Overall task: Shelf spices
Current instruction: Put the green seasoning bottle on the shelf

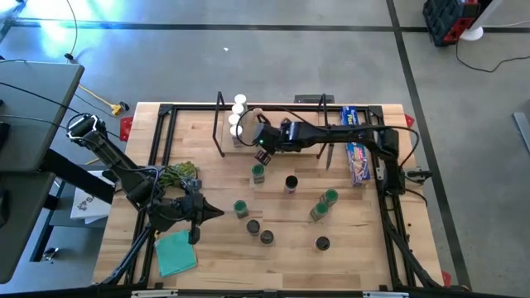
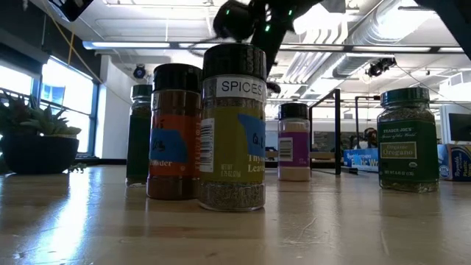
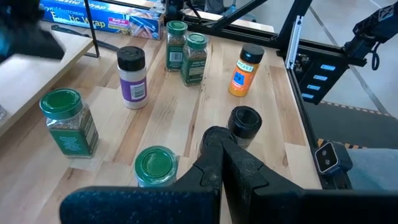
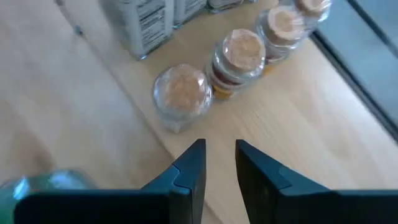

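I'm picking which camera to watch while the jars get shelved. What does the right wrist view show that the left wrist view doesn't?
Only the right wrist view: a row of clear jars on the shelf, beyond the right gripper, whose fingers stand slightly apart with nothing between them.

Only the left wrist view: the shut left gripper, the black-lidded jars and the blue box.

Both show a green-lidded jar on the table.

Scattered jars crowd the table's middle, while bare wood stays open toward the near right corner
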You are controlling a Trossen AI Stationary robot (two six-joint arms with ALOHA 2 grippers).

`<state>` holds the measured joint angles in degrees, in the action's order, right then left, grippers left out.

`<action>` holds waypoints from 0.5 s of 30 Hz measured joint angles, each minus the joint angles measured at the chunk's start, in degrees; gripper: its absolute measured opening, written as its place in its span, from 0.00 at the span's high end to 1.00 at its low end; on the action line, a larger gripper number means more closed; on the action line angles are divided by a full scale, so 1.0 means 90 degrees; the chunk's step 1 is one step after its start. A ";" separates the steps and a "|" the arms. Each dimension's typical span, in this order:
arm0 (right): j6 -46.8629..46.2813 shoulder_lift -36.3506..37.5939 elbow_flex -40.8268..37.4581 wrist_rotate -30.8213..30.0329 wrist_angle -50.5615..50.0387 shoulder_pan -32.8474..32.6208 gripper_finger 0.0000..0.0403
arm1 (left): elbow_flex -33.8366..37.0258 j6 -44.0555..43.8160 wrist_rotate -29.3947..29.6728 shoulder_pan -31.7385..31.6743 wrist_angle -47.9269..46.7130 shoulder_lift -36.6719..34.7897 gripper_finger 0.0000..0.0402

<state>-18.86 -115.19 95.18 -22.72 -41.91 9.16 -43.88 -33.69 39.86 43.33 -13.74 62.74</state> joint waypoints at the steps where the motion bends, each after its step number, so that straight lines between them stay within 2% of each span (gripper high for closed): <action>1: 0.0103 0.0108 0.0002 -0.0086 -0.0113 -0.0074 0.81 | 0.0000 -0.0017 -0.0002 0.0004 -0.0003 0.0000 1.00; 7: 0.1145 0.0781 0.0015 -0.0071 -0.0367 -0.0799 0.81 | 0.0000 -0.0020 -0.0002 0.0044 -0.0006 0.0000 1.00; 15: 0.2186 0.0825 0.0019 0.0737 0.0445 -0.1707 0.80 | 0.0000 -0.0020 0.0134 0.0041 -0.0011 0.0000 1.00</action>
<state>0.81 -107.76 95.35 -16.09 -37.91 -6.20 -43.88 -33.87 41.06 43.70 -13.84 62.74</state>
